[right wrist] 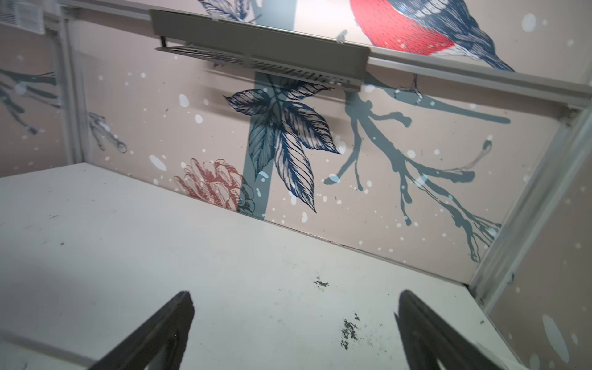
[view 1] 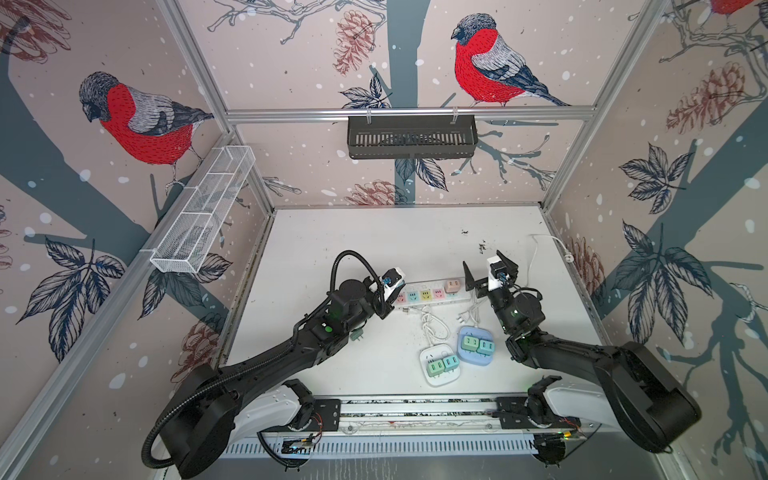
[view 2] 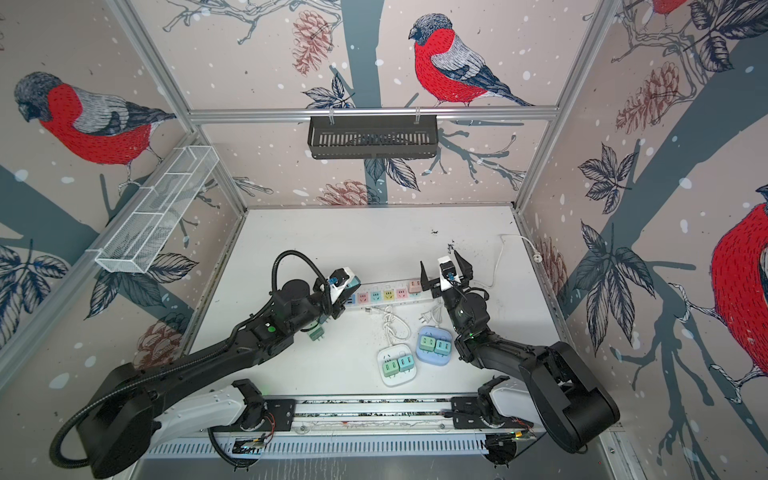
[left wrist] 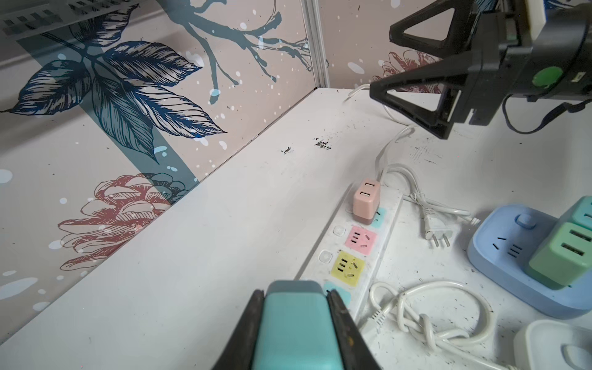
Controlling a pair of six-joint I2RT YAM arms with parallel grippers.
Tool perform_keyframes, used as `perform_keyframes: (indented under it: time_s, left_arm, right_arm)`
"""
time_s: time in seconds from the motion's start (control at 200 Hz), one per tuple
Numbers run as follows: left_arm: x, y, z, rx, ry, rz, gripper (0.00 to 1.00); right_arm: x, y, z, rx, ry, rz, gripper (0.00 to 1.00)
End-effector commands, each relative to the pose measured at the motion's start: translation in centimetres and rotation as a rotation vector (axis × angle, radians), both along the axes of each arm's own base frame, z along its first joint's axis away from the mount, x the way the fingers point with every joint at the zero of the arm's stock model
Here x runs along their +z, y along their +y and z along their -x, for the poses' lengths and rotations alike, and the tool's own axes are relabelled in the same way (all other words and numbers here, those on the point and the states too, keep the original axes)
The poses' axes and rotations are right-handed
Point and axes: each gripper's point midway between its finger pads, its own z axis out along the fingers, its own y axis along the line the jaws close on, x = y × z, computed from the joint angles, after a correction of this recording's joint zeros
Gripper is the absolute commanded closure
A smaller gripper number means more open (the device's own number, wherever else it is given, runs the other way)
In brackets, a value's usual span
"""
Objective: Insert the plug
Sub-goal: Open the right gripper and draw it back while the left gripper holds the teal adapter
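Note:
My left gripper point(left wrist: 296, 293) is shut on a teal plug point(left wrist: 296, 323), a cube-shaped adapter held between both black fingers. It hovers by the left end of the white power strip point(left wrist: 381, 237), whose yellow and pink sockets lie just beyond it. In a top view the teal plug point(view 2: 354, 286) peeks out under the left wrist, at the end of the power strip point(view 1: 428, 286). A pink adapter point(left wrist: 366, 200) sits in the strip's far right socket. My right gripper point(view 1: 482, 257) hangs open above the strip's right end, with nothing between its fingers point(right wrist: 173, 320).
A blue socket base point(view 1: 469, 358) and a white one point(view 1: 430, 353) each carry two green adapters, in front of the strip. A green plug point(view 1: 356, 334) lies beside the left arm. Coiled white cable point(view 1: 434, 326) and a loose two-pin plug point(left wrist: 437, 227) lie between.

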Motion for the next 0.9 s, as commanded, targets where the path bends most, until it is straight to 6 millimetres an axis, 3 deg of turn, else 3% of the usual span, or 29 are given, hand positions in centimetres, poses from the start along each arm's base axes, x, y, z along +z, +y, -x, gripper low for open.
perform_keyframes:
  time_s: [0.0,0.115,0.385,0.535,0.615,0.64,0.675,0.896]
  left_arm:
    - [-1.3,-1.2,0.2,-0.072,0.056,-0.092,1.00]
    - [-2.3,-2.2,0.1,-0.129,0.109,-0.172,1.00]
    - [-1.8,-3.2,-1.0,-0.137,0.149,-0.228,1.00]
    - [-1.5,-4.0,-1.2,-0.144,0.190,-0.257,1.00]
    - [-2.2,-4.3,-1.1,-0.139,0.206,-0.311,1.00]
    - [-2.9,-4.2,-0.9,-0.135,0.217,-0.337,1.00]
    - [-2.5,-4.6,-1.1,-0.129,0.209,-0.352,1.00]
    - [-5.2,-6.0,-0.5,-0.154,0.247,-0.490,1.00]
  right_arm:
    - [-1.4,-3.6,-2.0,-0.146,0.089,-0.143,0.00]
    - [-2.4,-5.9,-3.1,-0.181,0.144,-0.234,0.01]
    - [-2.3,-6.4,-3.2,-0.178,0.148,-0.254,0.00]
    - [-1.7,-8.5,-1.4,-0.246,0.085,-0.325,0.01]
    - [-2.3,-9.6,-0.5,-0.253,0.078,-0.365,0.01]
    - [-1.5,-9.7,-0.2,-0.237,0.055,-0.376,0.01]
    - [-1.6,-9.4,-0.3,-0.212,0.063,-0.372,0.01]
    - [-1.7,-9.1,-1.0,-0.195,0.088,-0.362,0.01]
